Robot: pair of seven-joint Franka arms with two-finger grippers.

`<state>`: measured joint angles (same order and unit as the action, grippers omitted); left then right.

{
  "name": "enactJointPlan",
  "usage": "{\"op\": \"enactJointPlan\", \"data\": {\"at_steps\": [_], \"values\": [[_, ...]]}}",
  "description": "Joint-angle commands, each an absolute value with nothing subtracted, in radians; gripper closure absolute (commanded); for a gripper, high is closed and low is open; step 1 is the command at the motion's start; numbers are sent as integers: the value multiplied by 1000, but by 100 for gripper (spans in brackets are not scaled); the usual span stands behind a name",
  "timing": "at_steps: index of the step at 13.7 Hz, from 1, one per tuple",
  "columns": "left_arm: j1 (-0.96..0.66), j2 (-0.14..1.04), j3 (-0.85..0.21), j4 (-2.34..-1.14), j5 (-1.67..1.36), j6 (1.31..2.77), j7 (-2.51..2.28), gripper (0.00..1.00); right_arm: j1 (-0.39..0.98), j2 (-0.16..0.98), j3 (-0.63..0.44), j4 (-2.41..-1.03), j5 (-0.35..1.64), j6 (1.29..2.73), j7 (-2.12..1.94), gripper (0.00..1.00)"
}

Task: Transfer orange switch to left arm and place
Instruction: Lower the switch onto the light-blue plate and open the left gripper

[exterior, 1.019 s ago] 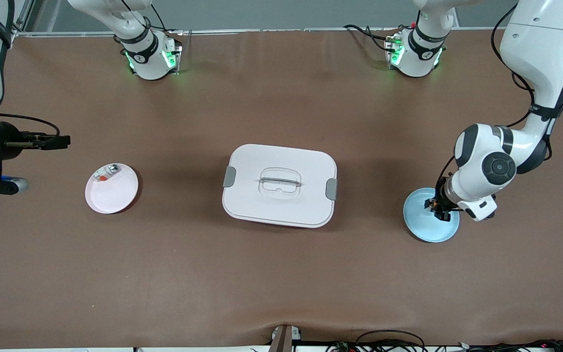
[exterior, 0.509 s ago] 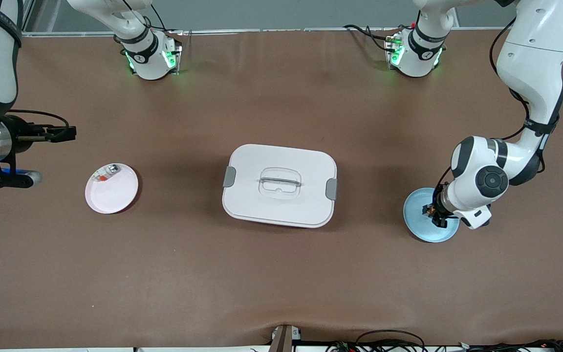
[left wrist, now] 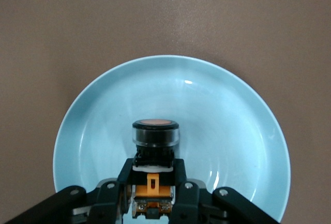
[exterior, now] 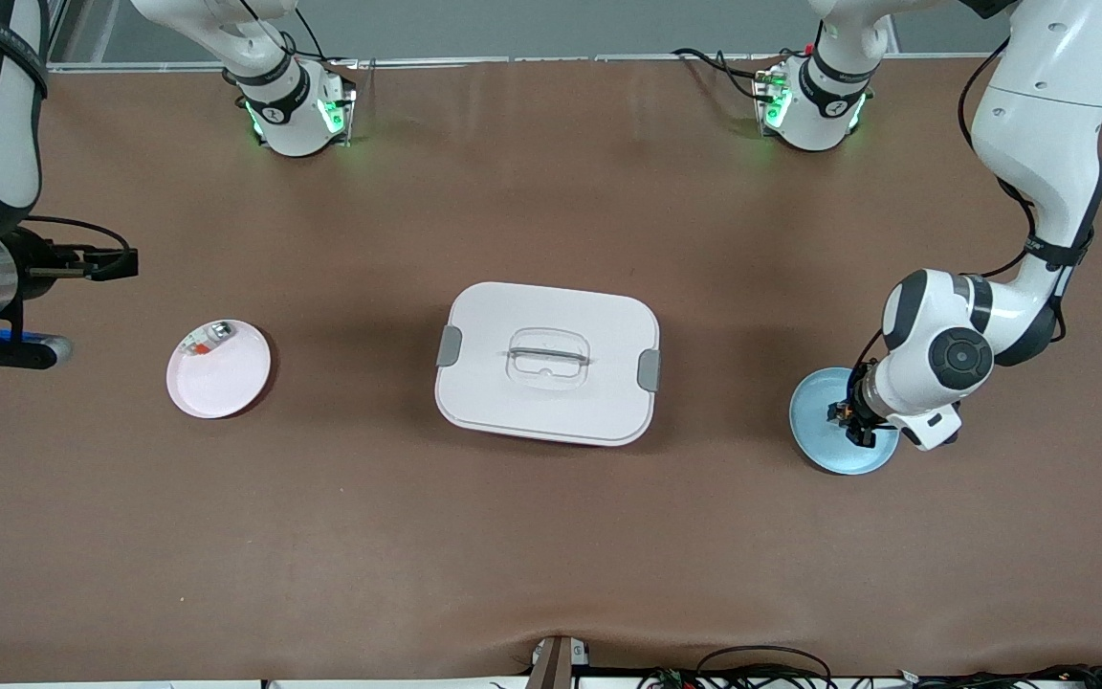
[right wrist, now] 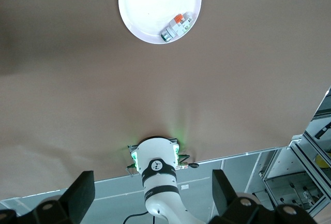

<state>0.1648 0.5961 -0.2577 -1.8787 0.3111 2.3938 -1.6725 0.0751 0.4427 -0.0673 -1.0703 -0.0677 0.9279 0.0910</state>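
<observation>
Left arm: rises from its base, folds down sharply at the elbow, wrist pointing at the bench. Left hand point(exterior: 854, 421) sits low over the blue plate point(exterior: 824, 440) at the left arm's end of the bench. Fingers clenched on the orange switch point(left wrist: 155, 140); the wrist view shows the black body pinched between the pads, orange cap facing away from the hand, over the plate's middle. Cannot tell whether the switch touches the plate.

Right arm: waiting at its own end of the bench, forearm roughly level, well above the surface. Right hand point(exterior: 111, 265) released, fingers spread wide, nothing between them. It hangs over bare bench beside the pink plate point(exterior: 226, 378).

Pink plate carries a small whitish-grey piece point(exterior: 208, 338) with a red mark, near the rim toward the arm bases.

Box point(exterior: 547, 363): white, lid on, grey latches at both ends, mid-bench between the two plates, well apart from each hand.
</observation>
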Motion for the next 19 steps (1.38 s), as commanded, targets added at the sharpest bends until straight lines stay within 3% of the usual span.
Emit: {"op": "enactJointPlan", "data": {"at_steps": [1,11,12,13,14,19], "values": [[166,609,-258,-1865,347,2396,-1704,100,68,428,-60,-1077,-74,922,86,0],[170,606,-244,-1859,337,2407,-1697,100,-60,436,-63,-1080,12,943,83,0],[169,606,-244,-1861,337,2407,-1684,92,-57,431,-57,-1078,14,946,83,0],[169,606,-244,-1861,337,2410,-1684,42,-48,428,-55,-1078,14,950,83,0],[167,606,-245,-1861,337,2411,-1684,0,-38,422,-55,-1078,14,960,83,0],[164,526,-238,-1903,330,2413,-1622,0,-14,293,-55,-1173,15,1090,83,0]]}}
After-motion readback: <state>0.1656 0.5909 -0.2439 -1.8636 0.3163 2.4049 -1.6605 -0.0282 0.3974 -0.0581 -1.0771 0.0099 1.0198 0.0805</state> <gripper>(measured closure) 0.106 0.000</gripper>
